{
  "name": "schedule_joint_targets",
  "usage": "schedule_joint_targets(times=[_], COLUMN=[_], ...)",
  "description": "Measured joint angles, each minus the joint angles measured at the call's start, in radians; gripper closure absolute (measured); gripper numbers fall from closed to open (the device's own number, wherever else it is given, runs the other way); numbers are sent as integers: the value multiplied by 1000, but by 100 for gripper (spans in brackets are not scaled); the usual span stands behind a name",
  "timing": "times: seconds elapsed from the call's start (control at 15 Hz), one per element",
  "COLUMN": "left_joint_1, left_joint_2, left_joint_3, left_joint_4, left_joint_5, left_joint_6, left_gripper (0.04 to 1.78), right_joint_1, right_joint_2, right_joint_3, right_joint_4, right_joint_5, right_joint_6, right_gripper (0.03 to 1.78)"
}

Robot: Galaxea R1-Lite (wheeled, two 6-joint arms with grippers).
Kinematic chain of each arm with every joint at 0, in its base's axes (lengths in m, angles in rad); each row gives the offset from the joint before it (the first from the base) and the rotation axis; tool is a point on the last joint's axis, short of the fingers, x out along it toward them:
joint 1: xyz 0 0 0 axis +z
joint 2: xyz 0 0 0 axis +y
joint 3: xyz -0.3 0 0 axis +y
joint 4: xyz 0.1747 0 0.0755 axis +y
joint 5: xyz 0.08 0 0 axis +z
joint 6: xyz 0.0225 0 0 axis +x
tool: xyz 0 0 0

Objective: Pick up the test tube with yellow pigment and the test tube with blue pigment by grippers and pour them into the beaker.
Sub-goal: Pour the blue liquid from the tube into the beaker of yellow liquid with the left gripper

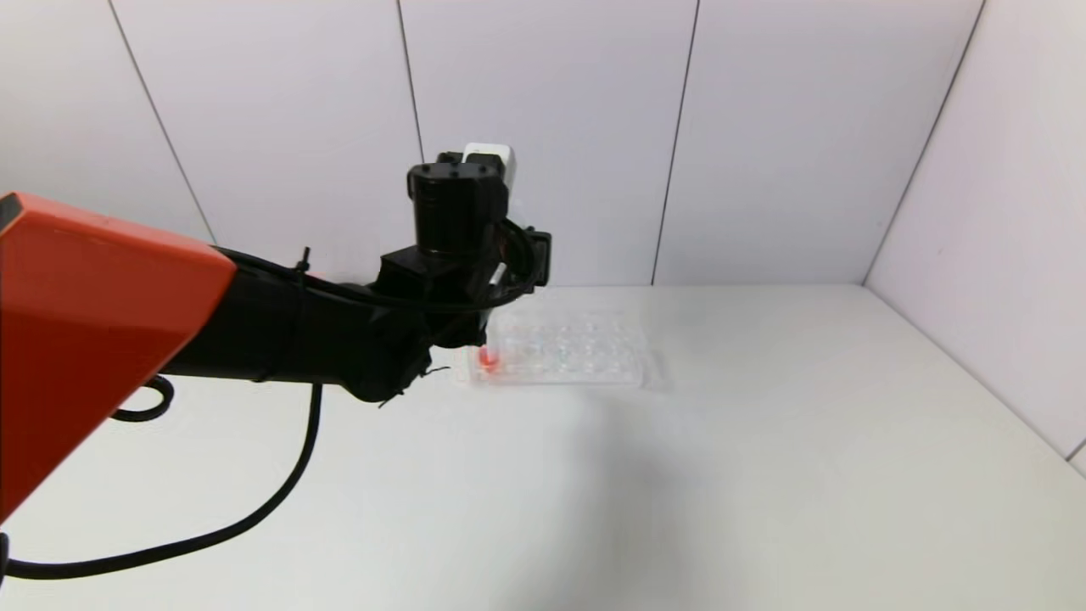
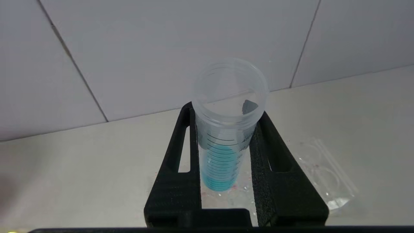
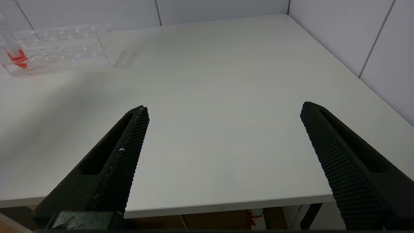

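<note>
The white worktop (image 1: 764, 475) carries a clear tube rack (image 1: 564, 352) near the back wall. The left hand (image 2: 226, 129) is raised above the rack's left end, clenched on the test tube with blue pigment (image 2: 223, 152), held upright with its open mouth uppermost and blue liquid in its tip. The right hand (image 3: 224, 113) hovers over the worktop's near edge, well apart from the rack, released. A red-liquid tube (image 1: 488, 358) stands in the rack's left end.

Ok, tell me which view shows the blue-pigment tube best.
The left wrist view: the test tube with blue pigment stands clamped in the left gripper. In the head view the arm hides it; the right wrist view misses it.
</note>
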Motion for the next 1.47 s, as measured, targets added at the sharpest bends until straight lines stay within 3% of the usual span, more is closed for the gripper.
schedule_joint_targets(times=[1.47], left_joint_1=[612], left_joint_2=[-288], left_joint_3=[326], left_joint_4=[-7], left_joint_5=[-391], left_joint_6=[-12], left_gripper=[137], right_joint_1=[0], right_joint_2=[0], right_joint_3=[0], right_joint_4=[0], right_joint_5=[0], right_joint_6=[0], right_gripper=[10])
